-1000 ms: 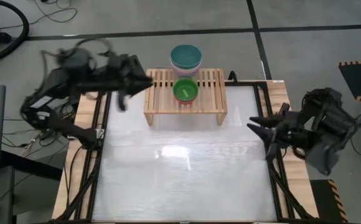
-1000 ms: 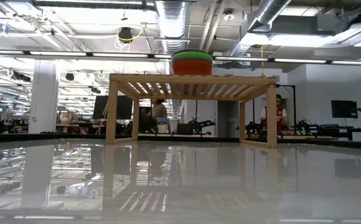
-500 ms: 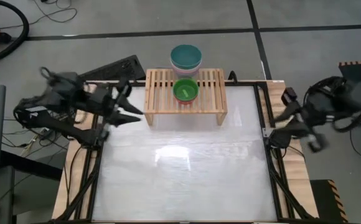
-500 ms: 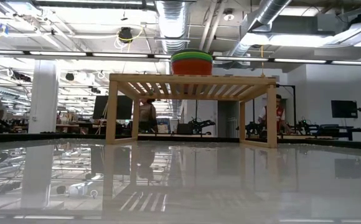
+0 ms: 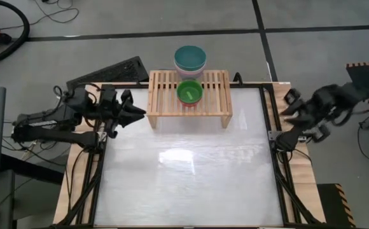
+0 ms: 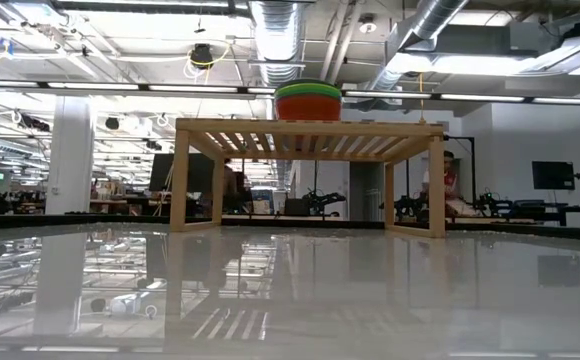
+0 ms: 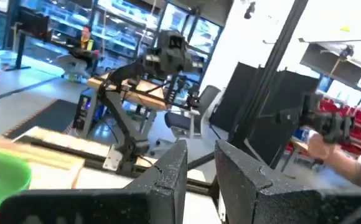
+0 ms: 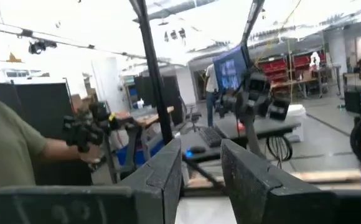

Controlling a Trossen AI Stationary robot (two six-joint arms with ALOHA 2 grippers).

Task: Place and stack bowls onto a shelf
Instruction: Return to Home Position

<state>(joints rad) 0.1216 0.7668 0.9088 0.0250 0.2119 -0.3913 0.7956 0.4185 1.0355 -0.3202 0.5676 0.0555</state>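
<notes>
The light-wood shelf [image 5: 189,95] stands at the table's far edge. On its slatted top sits a small stack with a lime green bowl [image 5: 189,92] uppermost; the low view shows green over red [image 6: 308,100]. A stack of larger bowls, dark teal on top [image 5: 190,58], stands at the shelf's far side. My left gripper [image 5: 140,113] hovers at the table's left edge beside the shelf's left end, mostly shut with nothing between its fingers [image 7: 200,168]. My right gripper [image 5: 289,109] is beyond the table's right edge, partly open and likewise empty [image 8: 202,165].
The glossy white table top [image 5: 187,172] lies between black frame rails. A keyboard [image 5: 108,70] lies beyond the far left corner. People and other robot stations show in the room behind.
My left gripper has sunk and drawn back from beside the shelf's left end toward the table's left edge, tipping toward level. My right gripper has pulled back off the table past its right edge and turned. The bowls and shelf have stayed put.
</notes>
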